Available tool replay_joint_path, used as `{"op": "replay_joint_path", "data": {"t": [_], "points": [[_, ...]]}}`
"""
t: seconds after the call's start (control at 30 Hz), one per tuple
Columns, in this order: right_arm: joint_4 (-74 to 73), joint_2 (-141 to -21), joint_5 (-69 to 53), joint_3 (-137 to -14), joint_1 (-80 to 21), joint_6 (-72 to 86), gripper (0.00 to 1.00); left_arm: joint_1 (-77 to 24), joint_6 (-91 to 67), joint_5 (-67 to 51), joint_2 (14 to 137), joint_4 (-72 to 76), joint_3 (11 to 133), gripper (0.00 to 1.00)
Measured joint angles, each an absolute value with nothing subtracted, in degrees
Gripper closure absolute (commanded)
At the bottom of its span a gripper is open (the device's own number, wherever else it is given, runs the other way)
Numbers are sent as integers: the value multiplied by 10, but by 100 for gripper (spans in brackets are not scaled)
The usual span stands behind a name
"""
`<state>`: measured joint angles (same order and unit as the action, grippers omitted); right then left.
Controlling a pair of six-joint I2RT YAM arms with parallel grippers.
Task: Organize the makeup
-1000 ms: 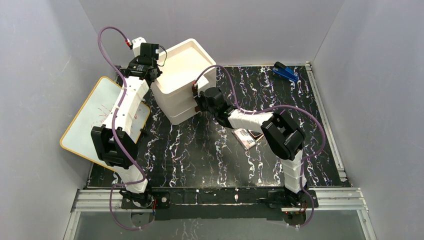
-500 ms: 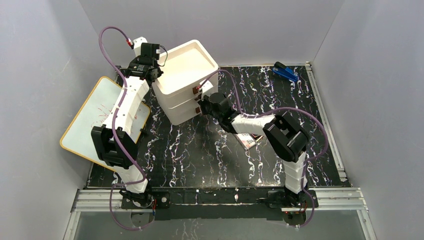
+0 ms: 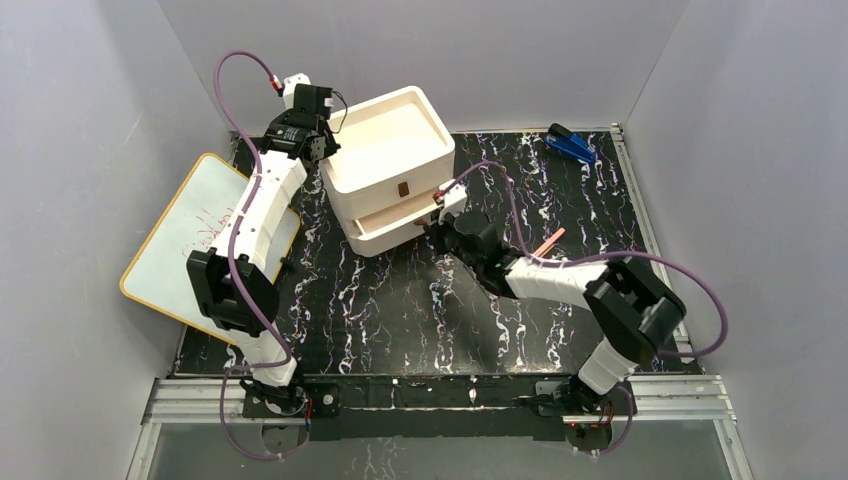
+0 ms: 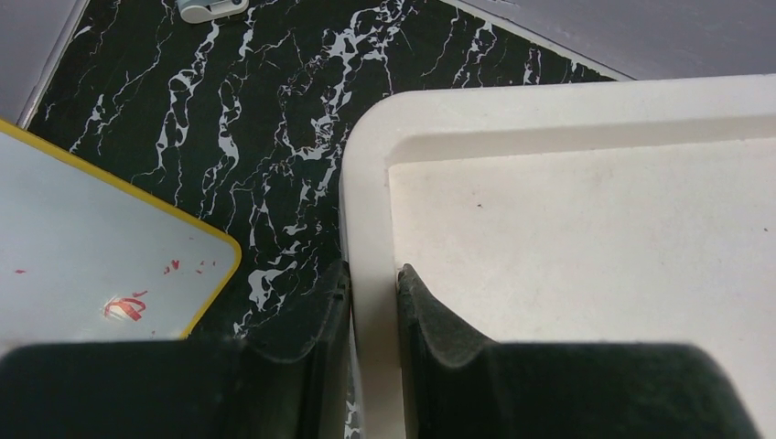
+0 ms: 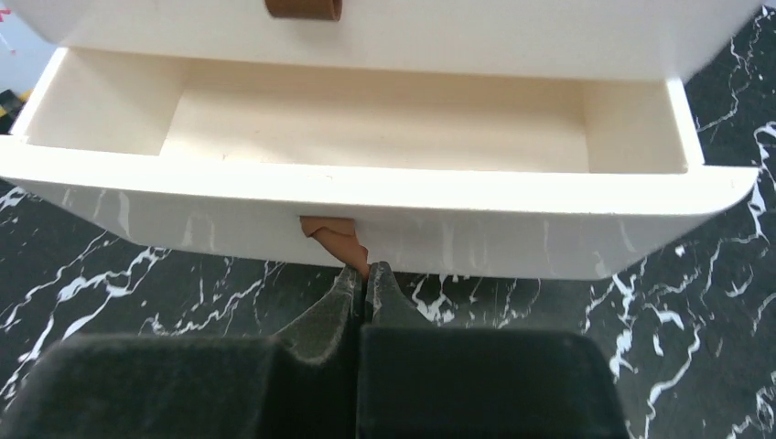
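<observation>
A white two-drawer organizer [image 3: 392, 165] with an open top tray stands at the back left of the mat. My left gripper [image 3: 325, 150] is shut on the tray's left rim [image 4: 371, 210], one finger inside and one outside. My right gripper [image 3: 441, 214] is shut on the brown tab [image 5: 331, 233] of the lower drawer [image 5: 375, 219], which is pulled partly out and looks empty inside. A thin pink stick [image 3: 548, 243] lies on the mat behind my right forearm. The palette, compact, sponge and puff are out of view.
A blue stapler-like object [image 3: 571, 145] lies at the back right corner. A yellow-edged whiteboard [image 3: 190, 240] leans off the mat's left side and shows in the left wrist view [image 4: 82, 238]. The upper drawer's brown handle [image 5: 304, 7] is just above the open drawer.
The organizer has turned and shifted right. My right gripper has pulled the lower drawer out by its tab. The right arm swung right, covering the palette and uncovering the pink stick.
</observation>
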<state>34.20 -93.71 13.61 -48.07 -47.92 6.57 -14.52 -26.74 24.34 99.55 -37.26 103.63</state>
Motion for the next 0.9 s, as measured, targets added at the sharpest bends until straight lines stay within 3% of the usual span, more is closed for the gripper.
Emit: {"op": "replay_joint_path", "data": {"t": [0.57,0.6,0.77,0.8,0.9], "points": [[256,-816,212,-403,-524,131,99,-152,-318,281,1009,-394,1055,100],[251,-803,216,-396,-527,136,93,-152,-320,283,1011,-397,1059,100],[197,-746,245,-375,-530,156,14,-154,-326,291,1023,-415,1078,100],[184,-739,251,-372,-530,161,5,-154,-327,291,1025,-416,1080,100],[126,-714,276,-361,-527,173,1,-153,-327,294,1028,-417,1085,100]]}}
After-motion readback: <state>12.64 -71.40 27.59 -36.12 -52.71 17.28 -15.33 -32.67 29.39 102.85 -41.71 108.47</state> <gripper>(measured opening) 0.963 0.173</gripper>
